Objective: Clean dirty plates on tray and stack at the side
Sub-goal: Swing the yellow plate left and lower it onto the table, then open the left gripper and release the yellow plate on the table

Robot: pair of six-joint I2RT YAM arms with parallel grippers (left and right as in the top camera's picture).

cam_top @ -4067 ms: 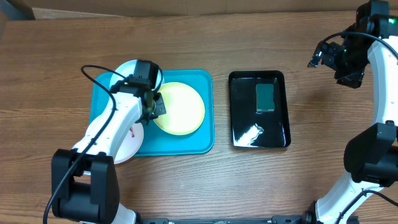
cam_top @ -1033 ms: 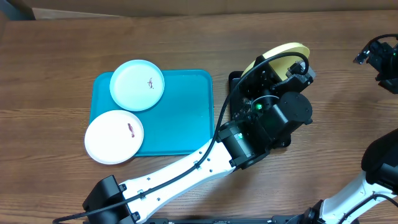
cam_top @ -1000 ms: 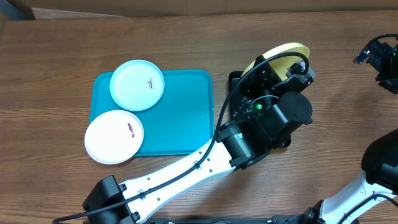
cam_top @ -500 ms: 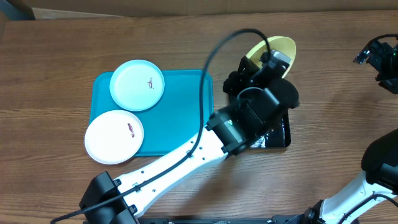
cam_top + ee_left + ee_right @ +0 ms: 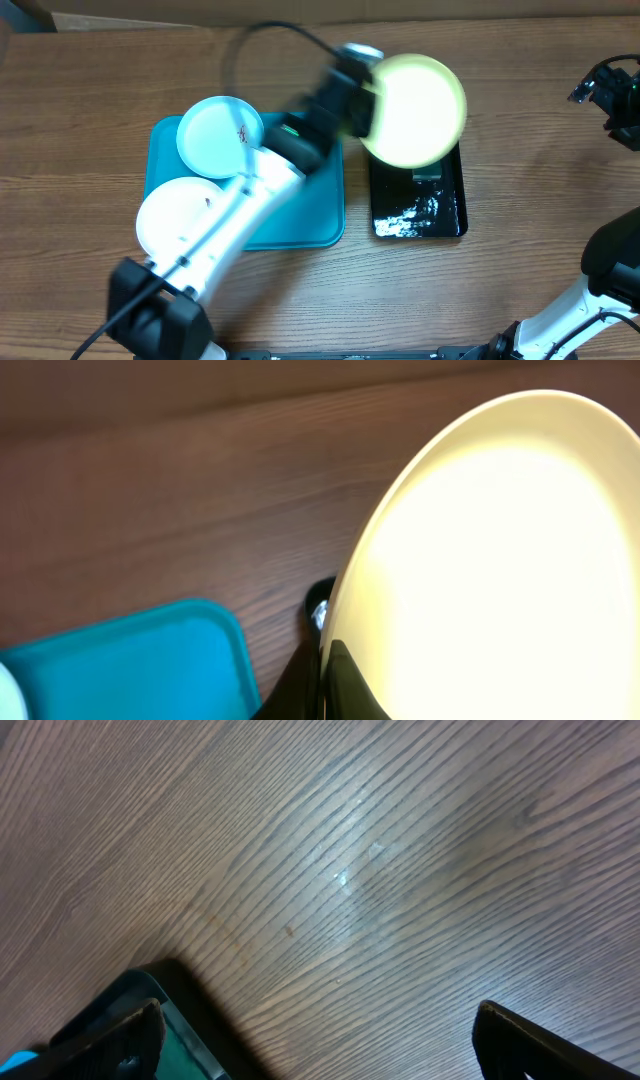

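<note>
**Yellow plate pinched at the rim, held above the black tray**

Grips the yellow plate [image 5: 415, 110] [image 5: 490, 560] with the left gripper [image 5: 366, 88] [image 5: 333, 685], jaws pinched tight on the plate's edge. Holds it clear of the table [image 5: 350, 870], spread out ahead of the fingertips and turned so that its whole round face shows from overhead, though blurred there. Covers the far end of the black tray [image 5: 420, 215], which lies below and just ahead of the gripper.

Has the teal tray [image 5: 300, 215] [image 5: 130, 665] behind and beneath the wrist, back along the forearm. Finds two more plates on it: the pale blue plate [image 5: 215, 135], with a small reddish smear, beside the forearm on the tray's far corner, and the white plate [image 5: 175, 215], farther back toward the arm's base, overhanging the tray's edge and partly hidden under the arm.

Hangs the right gripper [image 5: 605, 95] [image 5: 320, 1050] well off to the other side, fingers spread wide and gripping nothing, with bare wood and a corner of the black tray between them.
</note>
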